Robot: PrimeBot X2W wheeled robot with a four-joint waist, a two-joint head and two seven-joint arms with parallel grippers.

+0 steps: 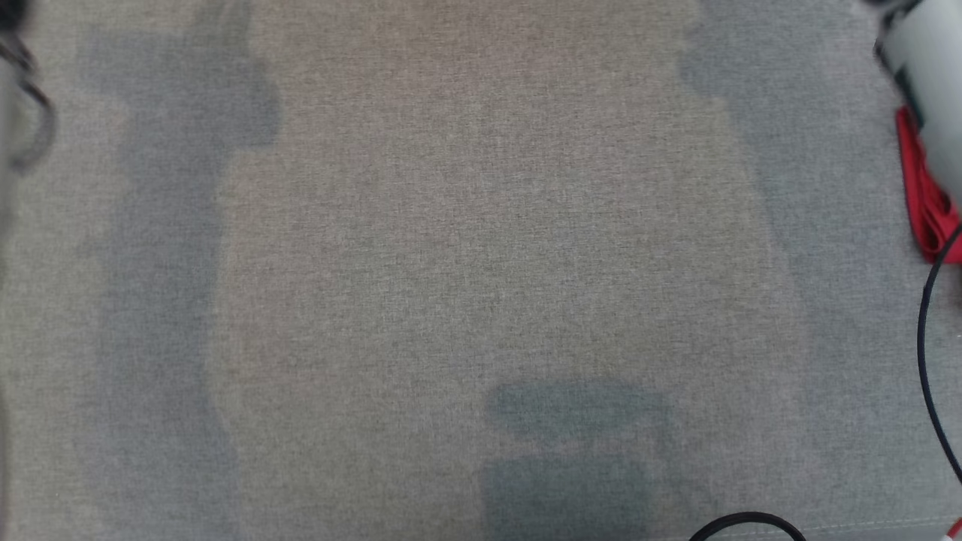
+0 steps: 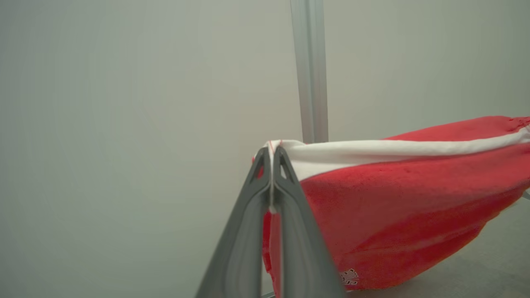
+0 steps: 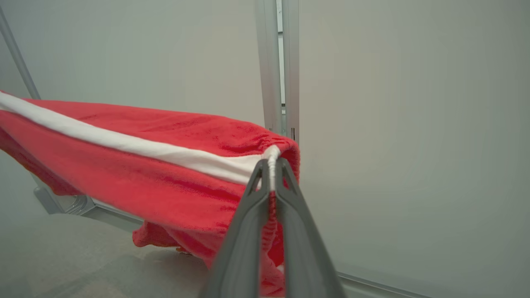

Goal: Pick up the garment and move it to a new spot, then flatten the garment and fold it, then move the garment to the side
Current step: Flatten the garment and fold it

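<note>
Left gripper (image 2: 272,155): fingers pressed together, pinching the white band at the edge of the red garment (image 2: 393,198). In the left wrist view the cloth runs from the fingertips toward 3 o'clock and off frame, with the white band on top and the red body sagging below. There's a small white logo on the cloth at 5 o'clock. A metal post (image 2: 310,70) stands at 12 o'clock behind the tips.

Right gripper (image 3: 271,167): also clamped on the white band, no visible gap between the fingers. In the right wrist view the garment stretches out toward 9 o'clock, and a red fold hangs low at 7 o'clock over the grey fabric surface (image 1: 481,263). Can't tell if it touches.

Head view: a strip of red garment shows at the 3 o'clock edge, just under a pale forearm (image 1: 928,60) at 2 o'clock. A black cable (image 1: 928,361) curves down at 4 o'clock.
</note>
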